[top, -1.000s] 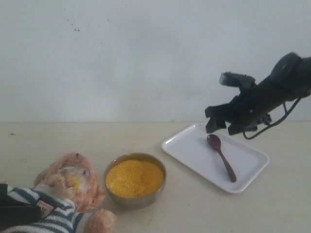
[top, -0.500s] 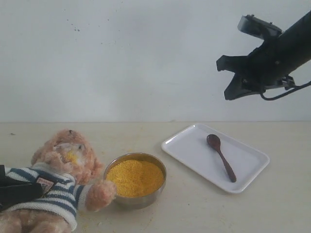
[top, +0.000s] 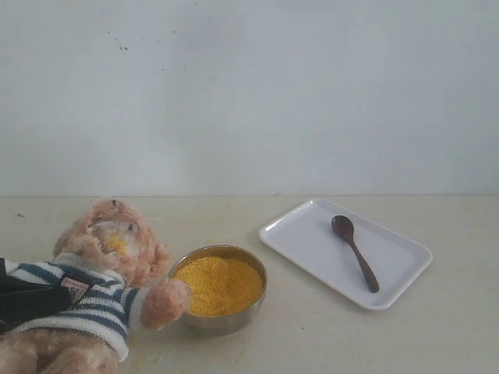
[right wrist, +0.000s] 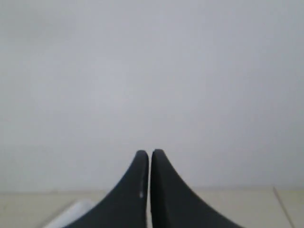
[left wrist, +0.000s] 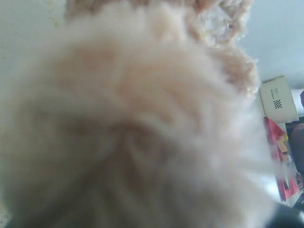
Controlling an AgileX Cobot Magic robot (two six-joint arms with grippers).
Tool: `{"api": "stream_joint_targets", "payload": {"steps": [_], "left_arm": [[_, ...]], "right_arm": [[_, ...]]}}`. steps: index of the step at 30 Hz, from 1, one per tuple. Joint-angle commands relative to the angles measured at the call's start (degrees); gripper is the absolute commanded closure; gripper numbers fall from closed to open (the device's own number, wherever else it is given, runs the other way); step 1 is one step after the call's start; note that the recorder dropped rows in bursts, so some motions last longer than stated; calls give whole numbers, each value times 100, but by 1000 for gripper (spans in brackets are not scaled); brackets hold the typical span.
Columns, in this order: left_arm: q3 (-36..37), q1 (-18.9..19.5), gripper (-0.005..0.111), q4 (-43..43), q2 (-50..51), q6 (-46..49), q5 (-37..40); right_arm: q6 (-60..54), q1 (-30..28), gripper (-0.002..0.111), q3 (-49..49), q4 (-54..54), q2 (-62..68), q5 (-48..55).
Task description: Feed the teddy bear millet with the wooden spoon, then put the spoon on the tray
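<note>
The teddy bear [top: 109,261] leans back at the left of the exterior view, with yellow grains on its muzzle and one paw on the bowl's rim. My left gripper [top: 43,300] is a black shape across its striped shirt, shut on it. Blurred bear fur [left wrist: 137,123] fills the left wrist view and hides the jaws. The millet [top: 218,284] is heaped in the steel bowl [top: 201,323]. The wooden spoon [top: 355,253] lies on the white tray [top: 304,234], right of the bowl. My right gripper [right wrist: 150,153] is shut and empty, facing the wall, and is outside the exterior view.
A plain pale wall rises behind the beige table [top: 437,335]. Beyond the fur in the left wrist view are a white card with a checker mark [left wrist: 278,99] and a red object [left wrist: 282,152].
The right arm rose from above the tray and left the exterior view. The bear was pulled more upright, and its paw came to rest on the bowl's rim.
</note>
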Motion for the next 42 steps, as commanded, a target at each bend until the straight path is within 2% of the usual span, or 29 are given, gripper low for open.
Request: {"api": "stream_joint_targets", "payload": {"steps": [1, 6, 8, 11, 12, 17, 29, 31, 33, 38, 42], "left_arm": [[11, -1, 103, -306, -43, 50, 178], [11, -1, 103, -280, -43, 48, 178], [11, -1, 103, -280, -43, 48, 178], [11, -1, 103, -278, -43, 48, 228], [11, -1, 103, -278, -43, 48, 228], [11, -1, 103, -278, -43, 48, 228], [11, -1, 103, -278, -43, 349, 215], [11, -1, 103, -278, -43, 359, 215], [11, -1, 103, -278, -43, 358, 202], [11, -1, 103, -269, -43, 370, 180], [11, -1, 103, -269, -43, 384, 7]], "right_arm": [[212, -20, 107, 960, -371, -1068, -1279], [526, -20, 107, 2198, -360, -2122, -1685], [735, -20, 107, 3282, -360, -2870, -2086], [735, -20, 107, 5191, -110, -4653, -3307], [735, -20, 107, 5525, -98, -5039, -3497], [750, -20, 107, 6732, -98, -6608, -3301], [473, -20, 107, 7940, -98, -6764, -3211], [573, -20, 107, 7984, -57, -6764, -3049], [629, -20, 107, 7984, -57, -6764, -2403], [576, -20, 107, 7984, -57, -6785, -2537], [661, -20, 107, 7984, -22, -6785, -2026]]}}
